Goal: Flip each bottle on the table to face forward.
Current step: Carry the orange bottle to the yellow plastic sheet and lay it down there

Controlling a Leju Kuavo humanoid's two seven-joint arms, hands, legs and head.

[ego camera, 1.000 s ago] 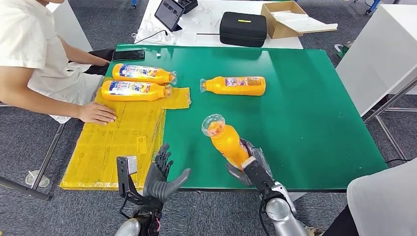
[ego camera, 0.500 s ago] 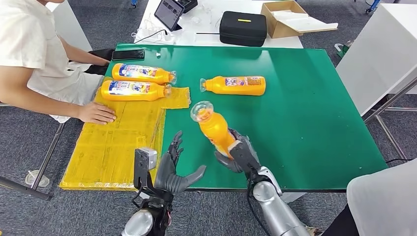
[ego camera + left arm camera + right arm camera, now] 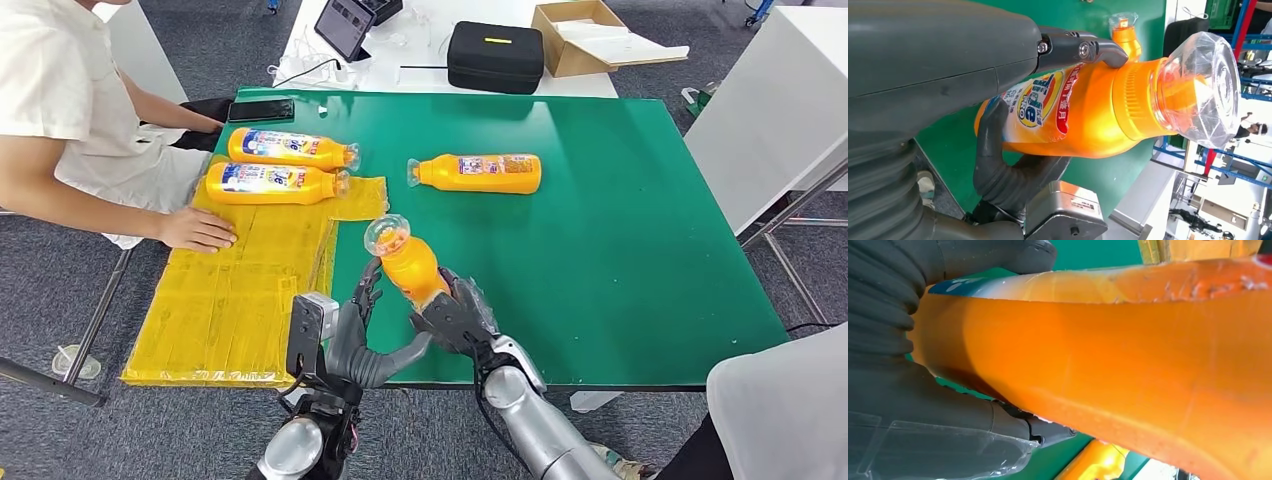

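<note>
**Both hands meet at a raised orange bottle**

Fingers of the right hand (image 3: 452, 318) wrap the lower body of an orange bottle (image 3: 410, 266), holding it above the near edge of the green table (image 3: 640, 230). The left hand (image 3: 362, 340) is beside it with fingers apart and thumb reaching toward the bottle's base; in the left wrist view a finger lies along the label and the right hand's thumb curls under the body. The bottle is tilted, its long axis running from the hands up and away, clear cap (image 3: 387, 235) pointing toward the far left.

Three more bottles lie on their sides: a lone bottle (image 3: 478, 173) mid-table, cap to the left, and a pair (image 3: 285, 150) (image 3: 272, 184) at the far left, caps to the right. A person's hand (image 3: 197, 230) rests on the yellow sheet (image 3: 240, 290).
</note>
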